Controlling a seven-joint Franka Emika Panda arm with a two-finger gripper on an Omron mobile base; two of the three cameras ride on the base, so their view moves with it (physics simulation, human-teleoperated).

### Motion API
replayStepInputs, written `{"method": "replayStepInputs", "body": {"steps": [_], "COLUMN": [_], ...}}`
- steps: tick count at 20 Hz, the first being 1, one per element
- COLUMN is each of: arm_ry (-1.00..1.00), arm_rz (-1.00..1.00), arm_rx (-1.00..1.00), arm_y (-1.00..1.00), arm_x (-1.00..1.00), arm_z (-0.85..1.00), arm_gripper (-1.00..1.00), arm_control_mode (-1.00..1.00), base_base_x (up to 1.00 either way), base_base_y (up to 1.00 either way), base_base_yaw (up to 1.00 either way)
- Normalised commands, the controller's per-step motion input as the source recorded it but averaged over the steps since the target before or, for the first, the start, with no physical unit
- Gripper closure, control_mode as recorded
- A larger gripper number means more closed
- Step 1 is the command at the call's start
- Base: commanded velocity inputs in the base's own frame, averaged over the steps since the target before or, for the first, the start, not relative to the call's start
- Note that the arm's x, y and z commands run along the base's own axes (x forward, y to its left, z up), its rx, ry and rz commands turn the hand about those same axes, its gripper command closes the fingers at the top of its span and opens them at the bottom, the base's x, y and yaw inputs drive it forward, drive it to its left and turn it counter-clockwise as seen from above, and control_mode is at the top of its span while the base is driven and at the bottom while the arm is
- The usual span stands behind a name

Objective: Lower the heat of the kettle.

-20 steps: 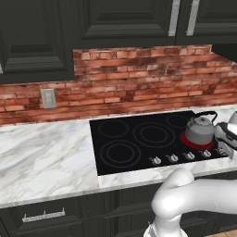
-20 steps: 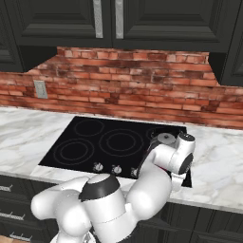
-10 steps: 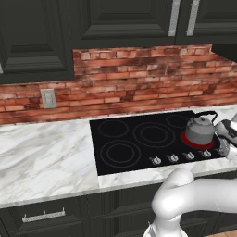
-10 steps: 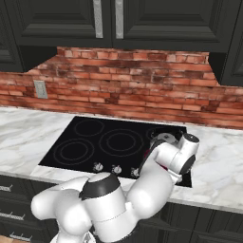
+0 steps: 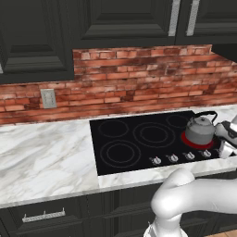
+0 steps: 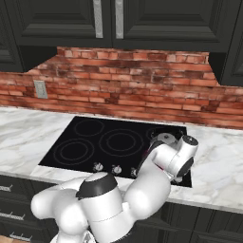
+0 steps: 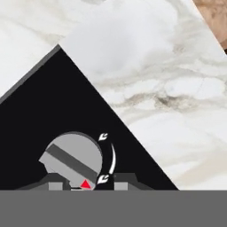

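You had the kettle (image 5: 200, 130), squat grey metal with a domed lid and a thin black arched handle, sitting on the glowing red burner (image 5: 190, 140) at the front right corner of the cooktop (image 5: 139, 152). The cooktop was flat glossy black glass with faint ring outlines, set into a white marble counter (image 5: 46, 157) with grey veining; rough red brick ran along the wall behind it.

In the right base view your arm's wrist (image 6: 178, 156) covered most of the kettle (image 6: 164, 138), leaving just a sliver of its lid. In the left base view the wrist was cut off by the frame's right edge, just beside the kettle.

In the hand view you were looking at a round grey stove knob (image 7: 73, 158) with a darker bar across it, a small red marker at its rim and white curved arrows beside it. The gripper (image 7: 86, 182) sat at that knob; its dark tips barely rose above the bottom edge, so you could not tell how far apart they stood or whether they had the knob.

The knob lay close to the cooktop's corner, with bare marble beyond both edges. Four more silver knobs (image 5: 172, 159) lined the front edge to the left.
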Motion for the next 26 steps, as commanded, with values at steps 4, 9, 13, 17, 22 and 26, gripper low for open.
{"method": "replayStepInputs", "body": {"steps": [4, 9, 13, 17, 22, 26], "arm_ry": [-0.13, -0.07, 0.00, 0.00, 0.00, 0.00], "arm_rz": [-0.31, -0.29, -0.28, -0.27, -0.28, -0.30], "arm_rx": [-0.04, 0.00, 0.00, 0.00, 0.00, 0.00], "arm_y": [-0.03, -0.13, -0.14, -0.16, -0.33, -0.37], "arm_x": [-0.22, -0.23, -0.16, -0.11, -0.20, -0.27], "arm_z": [-0.21, -0.14, -0.06, -0.02, -0.07, -0.01], "arm_gripper": [1.00, 1.00, 1.00, 1.00, 1.00, 1.00], "arm_control_mode": [-1.00, -1.00, -1.00, -1.00, -1.00, -1.00], "base_base_x": [0.00, 0.00, 0.00, 0.00, 0.00, 0.00], "base_base_y": [0.00, 0.00, 0.00, 0.00, 0.00, 0.00], "base_base_yaw": [0.00, 0.00, 0.00, 0.00, 0.00, 0.00]}}
